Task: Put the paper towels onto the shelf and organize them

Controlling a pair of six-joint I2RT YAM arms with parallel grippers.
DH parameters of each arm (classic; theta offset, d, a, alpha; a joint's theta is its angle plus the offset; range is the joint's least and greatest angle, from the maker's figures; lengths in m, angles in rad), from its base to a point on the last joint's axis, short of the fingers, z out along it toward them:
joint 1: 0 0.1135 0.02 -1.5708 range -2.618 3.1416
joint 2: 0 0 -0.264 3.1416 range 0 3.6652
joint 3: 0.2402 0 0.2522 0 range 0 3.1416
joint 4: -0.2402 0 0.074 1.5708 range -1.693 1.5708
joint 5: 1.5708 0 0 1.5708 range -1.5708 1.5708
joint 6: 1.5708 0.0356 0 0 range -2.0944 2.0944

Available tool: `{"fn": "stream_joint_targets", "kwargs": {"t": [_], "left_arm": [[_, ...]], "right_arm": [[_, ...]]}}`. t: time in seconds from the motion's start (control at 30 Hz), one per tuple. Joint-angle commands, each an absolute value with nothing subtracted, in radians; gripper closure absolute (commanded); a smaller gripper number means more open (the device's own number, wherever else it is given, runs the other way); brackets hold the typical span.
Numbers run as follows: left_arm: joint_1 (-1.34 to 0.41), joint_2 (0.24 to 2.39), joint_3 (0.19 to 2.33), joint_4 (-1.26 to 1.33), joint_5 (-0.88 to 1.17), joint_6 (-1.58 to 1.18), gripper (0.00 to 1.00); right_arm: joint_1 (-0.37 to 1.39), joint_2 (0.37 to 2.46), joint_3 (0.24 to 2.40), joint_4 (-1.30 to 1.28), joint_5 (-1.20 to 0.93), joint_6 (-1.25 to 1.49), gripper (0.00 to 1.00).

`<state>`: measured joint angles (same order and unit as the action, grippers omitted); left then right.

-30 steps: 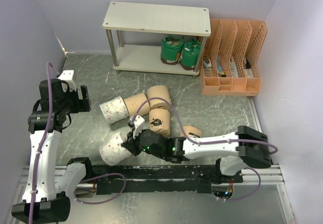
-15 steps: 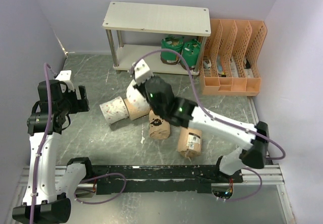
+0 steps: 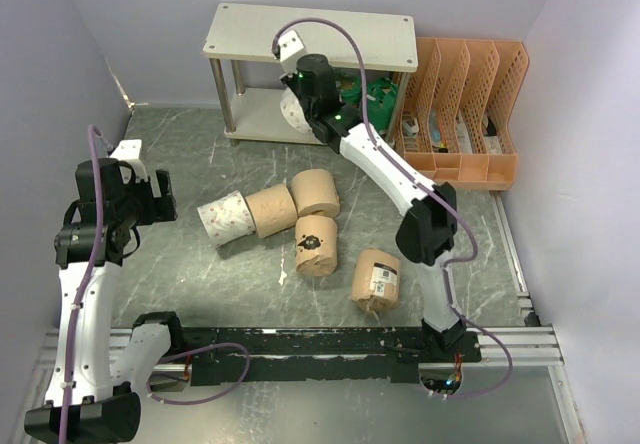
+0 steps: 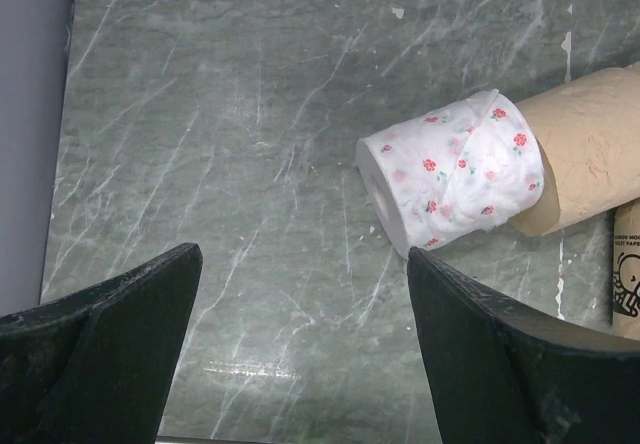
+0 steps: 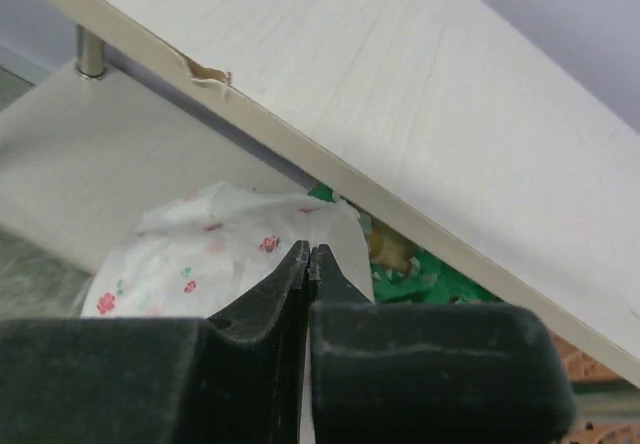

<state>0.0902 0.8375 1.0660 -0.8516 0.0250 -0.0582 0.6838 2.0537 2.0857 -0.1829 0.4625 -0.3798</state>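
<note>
My right gripper (image 3: 299, 92) (image 5: 310, 250) is shut on the wrapper of a white patterned paper towel (image 3: 293, 114) (image 5: 190, 264). It holds that roll at the front of the shelf's (image 3: 310, 34) lower board (image 5: 90, 154), under the top board (image 5: 420, 94). Green-wrapped rolls (image 3: 377, 94) (image 5: 425, 276) stand on that lower board, partly hidden by the arm. On the table lie another white patterned roll (image 3: 225, 216) (image 4: 455, 174), two bare tan rolls (image 3: 270, 209) (image 3: 316, 192) and two labelled tan rolls (image 3: 316, 245) (image 3: 376, 279). My left gripper (image 3: 160, 196) (image 4: 305, 259) hangs open over bare table, left of the white roll.
An orange perforated file organizer (image 3: 460, 114) stands right of the shelf. Lilac walls close in the left, back and right sides. A black rail (image 3: 330, 344) runs along the near edge by the arm bases.
The right arm has carried the white patterned roll from the near-left table up and back to the shelf's lower tier. The left arm has not moved.
</note>
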Motion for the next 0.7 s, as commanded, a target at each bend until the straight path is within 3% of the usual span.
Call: {"fn": "stream_joint_targets", "kwargs": {"t": [0.0,0.37,0.67], "left_arm": [[0.103,0.824,1.047,-0.806,0.005,-0.060,0.05],[0.104,0.858,1.049,-0.809,0.037,-0.048,0.05],[0.103,0.873,1.049,-0.806,0.045,-0.046,0.05]], "right_arm": [[0.643,2.201,2.198,-0.155,0.368,-0.428,1.00],[0.621,2.401,2.145,0.180,0.381,-0.496,1.00],[0.621,2.520,2.227,0.229,0.295,-0.379,0.96]]}}
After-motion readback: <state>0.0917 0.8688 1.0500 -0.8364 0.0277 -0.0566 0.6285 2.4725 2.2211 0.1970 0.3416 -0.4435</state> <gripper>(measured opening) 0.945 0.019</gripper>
